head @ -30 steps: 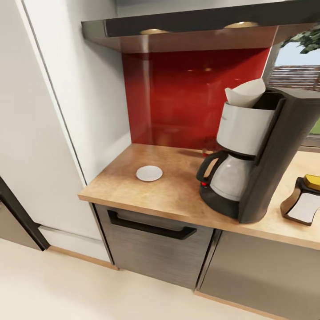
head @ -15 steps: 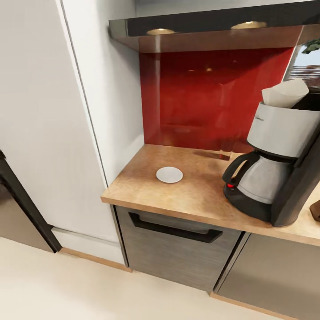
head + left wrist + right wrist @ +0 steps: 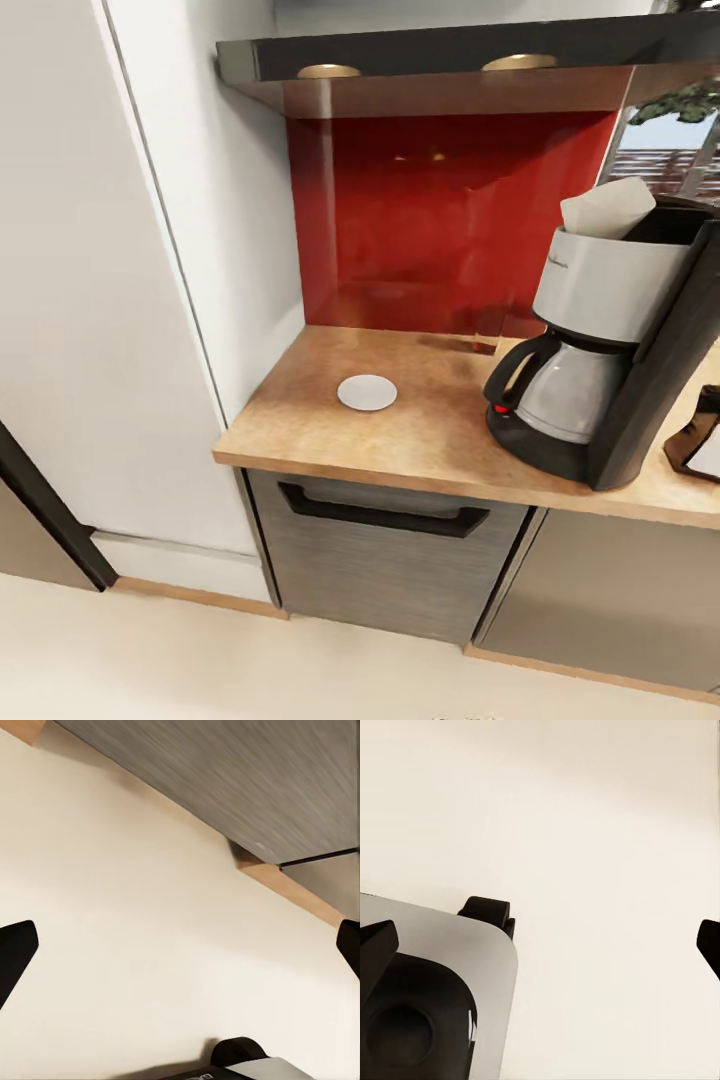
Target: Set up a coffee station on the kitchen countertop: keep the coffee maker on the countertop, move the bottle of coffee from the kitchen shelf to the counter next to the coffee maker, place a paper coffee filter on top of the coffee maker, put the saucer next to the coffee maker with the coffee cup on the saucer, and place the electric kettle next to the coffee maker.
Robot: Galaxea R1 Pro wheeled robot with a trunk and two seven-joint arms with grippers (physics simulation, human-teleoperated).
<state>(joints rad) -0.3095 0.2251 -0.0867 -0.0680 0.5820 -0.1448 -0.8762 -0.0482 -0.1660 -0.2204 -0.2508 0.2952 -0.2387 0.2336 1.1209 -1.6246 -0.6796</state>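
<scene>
While both arms hang low over the floor, the left end effector [image 3: 180,945] and right end effector [image 3: 540,945] gape wide, holding nothing. On the counter [image 3: 440,430], left to right: bare saucer [image 3: 367,392] awaiting its cup; coffee maker [image 3: 610,345], paper coffee filter [image 3: 607,208] seated on top.

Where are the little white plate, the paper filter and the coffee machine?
saucer [image 3: 367,392], head view, middle of the plate.
paper coffee filter [image 3: 608,208], head view, its white paper side.
coffee maker [image 3: 655,375], head view, dark grey side.
</scene>
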